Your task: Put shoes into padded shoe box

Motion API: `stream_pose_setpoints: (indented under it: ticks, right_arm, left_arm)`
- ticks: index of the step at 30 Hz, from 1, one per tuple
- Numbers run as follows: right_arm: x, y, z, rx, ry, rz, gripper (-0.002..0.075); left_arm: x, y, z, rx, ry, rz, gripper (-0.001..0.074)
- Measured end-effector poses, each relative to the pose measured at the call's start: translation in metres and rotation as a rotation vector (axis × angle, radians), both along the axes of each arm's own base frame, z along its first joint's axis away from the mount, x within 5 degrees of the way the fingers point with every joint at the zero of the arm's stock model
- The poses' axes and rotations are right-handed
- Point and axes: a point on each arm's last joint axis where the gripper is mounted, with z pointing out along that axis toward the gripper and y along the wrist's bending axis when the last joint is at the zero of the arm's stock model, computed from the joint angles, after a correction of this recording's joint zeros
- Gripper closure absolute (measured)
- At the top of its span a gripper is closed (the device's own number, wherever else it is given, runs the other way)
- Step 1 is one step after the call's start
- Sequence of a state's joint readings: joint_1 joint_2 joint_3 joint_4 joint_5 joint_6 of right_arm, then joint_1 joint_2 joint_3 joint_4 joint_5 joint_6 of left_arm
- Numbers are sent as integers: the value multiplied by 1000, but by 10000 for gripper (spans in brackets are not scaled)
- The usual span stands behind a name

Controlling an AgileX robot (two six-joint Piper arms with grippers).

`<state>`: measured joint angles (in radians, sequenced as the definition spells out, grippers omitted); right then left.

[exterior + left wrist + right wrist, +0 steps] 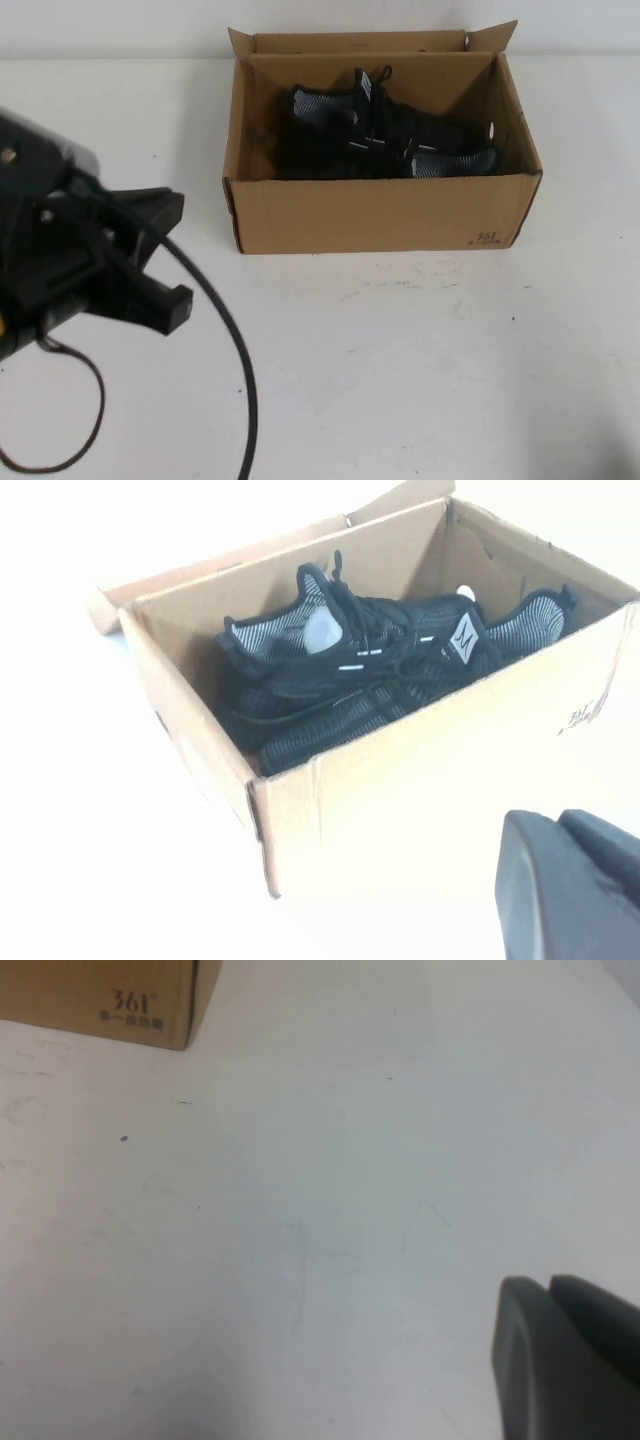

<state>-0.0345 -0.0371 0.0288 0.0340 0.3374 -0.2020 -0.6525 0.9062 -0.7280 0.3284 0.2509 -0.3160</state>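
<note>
The two black knit shoes (390, 138) lie side by side inside the brown cardboard shoe box (380, 212), which stands open at the back middle of the table. The left wrist view shows the shoes (370, 670) in the box (400, 780), heels and laces up. My left gripper (172, 256) hovers left of the box, in front of its left corner, shut and empty. My right gripper (565, 1360) is over bare table, in front of and to the right of the box's "361" corner (110, 1000), holding nothing that shows.
The white table (420, 380) stretches in front of the box. A black cable (232, 340) hangs from the left arm and loops over the table's front left. The box's long flap stands up at the back.
</note>
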Motion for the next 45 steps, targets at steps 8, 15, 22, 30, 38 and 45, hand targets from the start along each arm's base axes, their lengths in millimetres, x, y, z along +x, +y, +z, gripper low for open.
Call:
stream_pose_setpoints:
  ticks: [8, 15, 22, 30, 38, 45]
  right_arm:
    - [0, 0, 0, 0, 0, 0, 734]
    - [0, 0, 0, 0, 0, 0, 734]
    - [0, 0, 0, 0, 0, 0, 734]
    - [0, 0, 0, 0, 0, 0, 734]
    - [0, 0, 0, -2, 0, 0, 734]
    - [0, 0, 0, 0, 2, 0, 734]
  left_arm:
    - [-3, 4, -4, 9, 21, 11, 738]
    - [-7, 6, -13, 30, 15, -2, 738]
    - [-28, 34, -42, -27, -217, 6, 738]
    - [-76, 85, -87, -117, -518, 245, 738]
    - [-101, 103, -120, -155, -521, 401, 738]
    - [-103, 104, -152, -89, -184, 424, 738]
